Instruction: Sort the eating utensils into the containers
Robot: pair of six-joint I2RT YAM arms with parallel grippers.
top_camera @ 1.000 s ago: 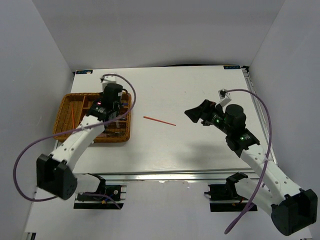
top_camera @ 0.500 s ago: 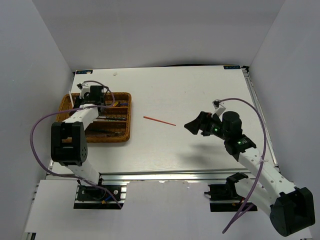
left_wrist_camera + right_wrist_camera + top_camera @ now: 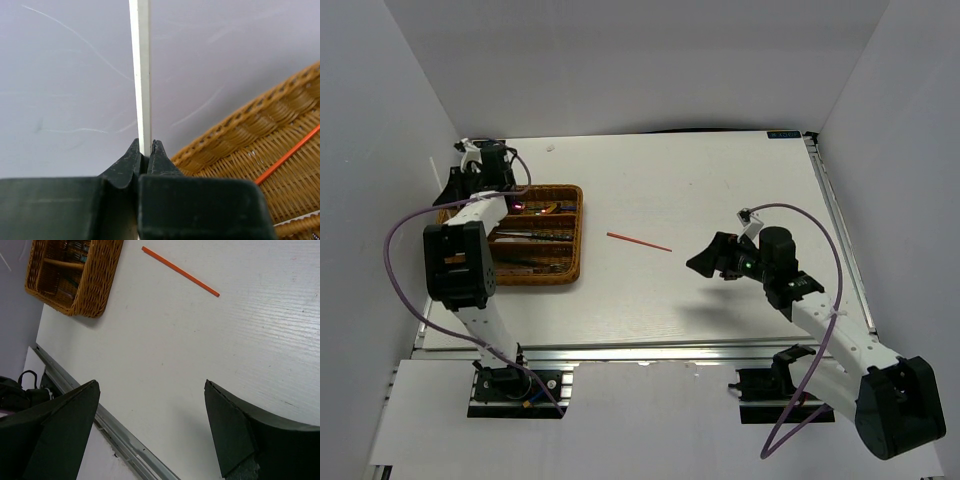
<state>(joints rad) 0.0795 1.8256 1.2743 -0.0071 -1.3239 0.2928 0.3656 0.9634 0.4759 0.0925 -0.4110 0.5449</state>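
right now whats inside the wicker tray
Dark utensils lie in the wicker tray's slots, and a red chopstick rests on its floor. The left arm covers its left part, so anything there is hidden.

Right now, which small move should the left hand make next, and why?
Probably shift the left hand over the wicker tray: it is shut on a white chopstick near the tray's rim, and a red chopstick lies inside.

Tray (image 3: 577,240), red chopstick (image 3: 639,242) on table (image 3: 720,180)
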